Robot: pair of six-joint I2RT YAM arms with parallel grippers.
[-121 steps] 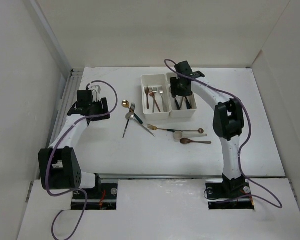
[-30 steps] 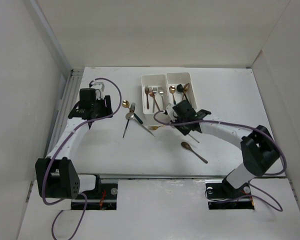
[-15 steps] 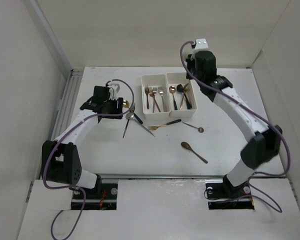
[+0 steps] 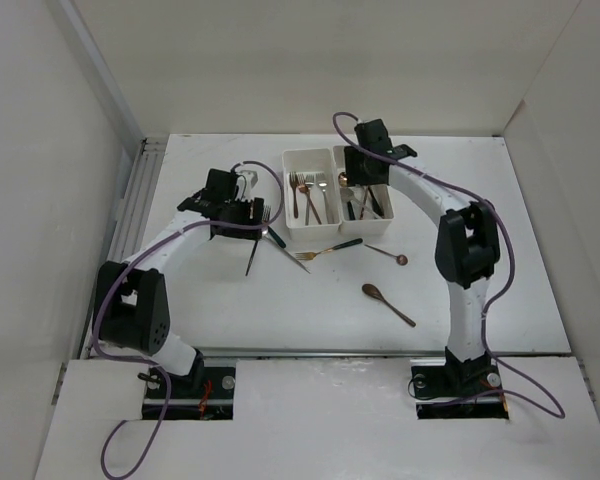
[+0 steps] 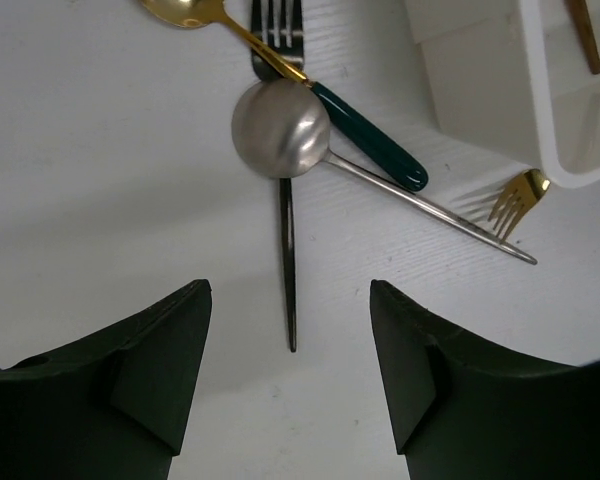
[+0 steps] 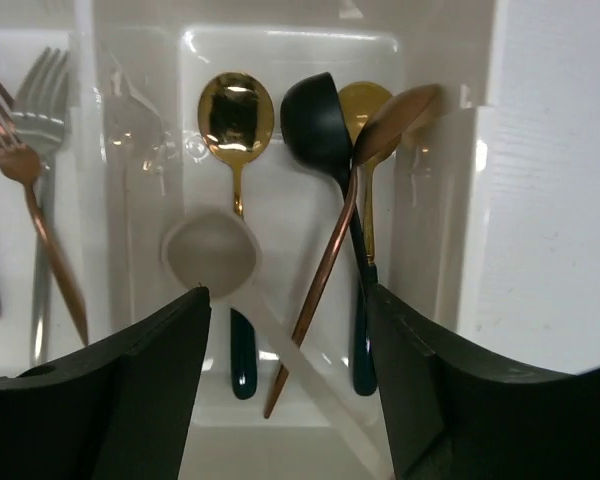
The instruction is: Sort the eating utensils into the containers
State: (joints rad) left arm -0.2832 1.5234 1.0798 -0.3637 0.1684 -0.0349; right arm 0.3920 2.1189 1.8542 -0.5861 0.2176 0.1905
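While both gape empty: right gripper [image 6: 287,295] over right bin [image 6: 472,230], five spoons [image 6: 236,112] inside; left gripper [image 5: 290,290] over three crossed utensils [image 5: 280,130] on table [image 4: 460,200], three more loose; left bin [image 4: 310,232] forks [image 4: 305,190] hard to count.

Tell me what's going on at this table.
This is cutlery sorting into two joined white bins. The right gripper hovers open over the right bin, which holds spoons; the left bin holds forks. The left gripper hangs open above a crossed cluster on the table: a silver spoon, a gold spoon and a black-handled fork. A gold fork, a small spoon and a copper spoon also lie loose.
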